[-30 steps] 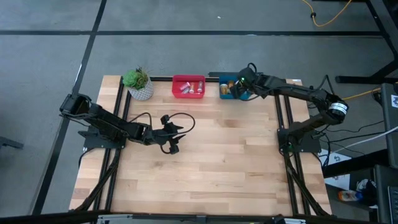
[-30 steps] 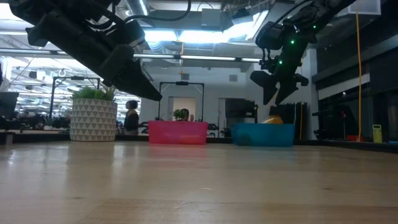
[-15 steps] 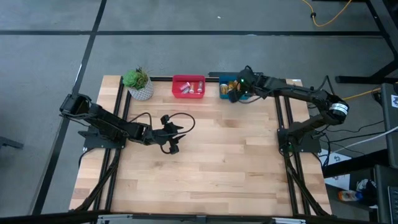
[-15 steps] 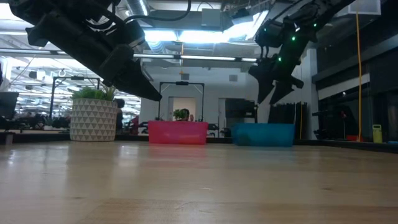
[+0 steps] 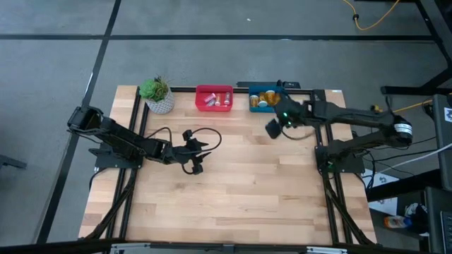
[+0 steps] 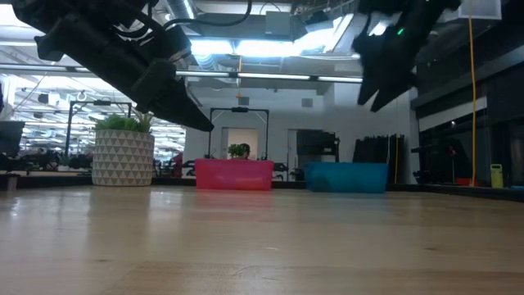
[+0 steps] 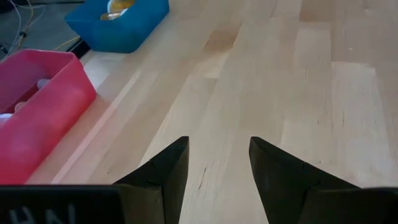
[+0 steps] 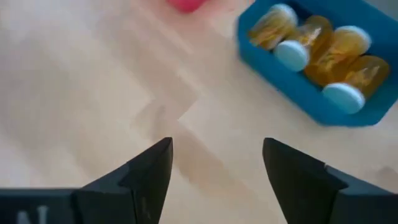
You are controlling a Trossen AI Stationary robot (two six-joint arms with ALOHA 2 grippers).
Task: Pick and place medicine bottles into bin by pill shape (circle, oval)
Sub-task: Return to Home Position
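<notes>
Several orange medicine bottles (image 8: pixel 336 59) with pale caps lie on their sides in the blue bin (image 5: pixel 263 99). Pastel vials (image 5: pixel 212 100) lie in the red bin (image 5: pixel 214 98). My right gripper (image 5: pixel 272 128) hangs open and empty above the bare table, just on the near side of the blue bin (image 8: pixel 292 87). My left gripper (image 5: pixel 195 156) is open and empty over the table's left middle, with both bins ahead of it: the red bin (image 7: pixel 37 118) and the blue bin (image 7: pixel 124 25).
A potted plant (image 5: pixel 158 96) stands at the far left, beside the red bin. Both bins sit along the table's far edge. Bare wood (image 5: pixel 240 190) stretches across the middle and near half of the table. Black frame rails (image 5: pixel 323 152) run along both sides.
My right gripper has drawn back from over the blue bin toward the table's near edge and risen a little, empty. An orange bottle that showed above the blue bin's rim in the low view has dropped out of sight into the bin.
</notes>
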